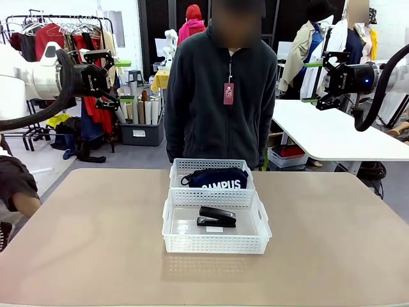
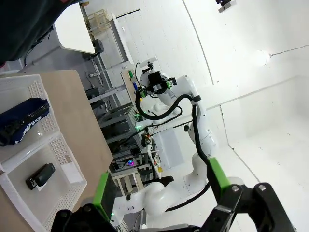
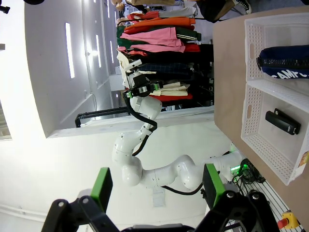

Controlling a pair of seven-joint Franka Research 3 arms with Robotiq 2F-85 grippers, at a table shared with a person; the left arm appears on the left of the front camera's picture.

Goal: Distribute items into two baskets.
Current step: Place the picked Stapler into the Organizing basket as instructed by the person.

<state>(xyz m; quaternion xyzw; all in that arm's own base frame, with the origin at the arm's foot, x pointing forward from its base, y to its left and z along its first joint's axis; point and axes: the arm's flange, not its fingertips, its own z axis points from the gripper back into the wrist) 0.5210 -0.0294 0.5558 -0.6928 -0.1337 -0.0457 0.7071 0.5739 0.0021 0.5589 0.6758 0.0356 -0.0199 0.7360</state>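
Two translucent-white lattice baskets stand end to end at the table's middle. The near basket point(image 1: 214, 244) holds a small black stapler point(image 1: 216, 217). The far basket point(image 1: 185, 167) holds a navy "CAMPUS" pouch point(image 1: 216, 178). My left gripper point(image 1: 115, 81) hangs high at the far left, open and empty. My right gripper point(image 1: 317, 82) hangs high at the far right, open and empty as well. The left wrist view shows the left gripper point(image 2: 159, 186) open, with the pouch point(image 2: 21, 121) and stapler point(image 2: 41, 175) far off. Open too in its own wrist view, the right gripper point(image 3: 156, 186) is well away from the pouch point(image 3: 285, 65) and stapler point(image 3: 282, 122).
A person in a dark fleece point(image 1: 220, 96) stands at the table's far edge, right behind the baskets. Bare tan tabletop point(image 1: 96, 243) lies on both sides of them. Someone's leg point(image 1: 16, 185) shows at the left edge. A white table point(image 1: 332, 134) stands behind on the right.
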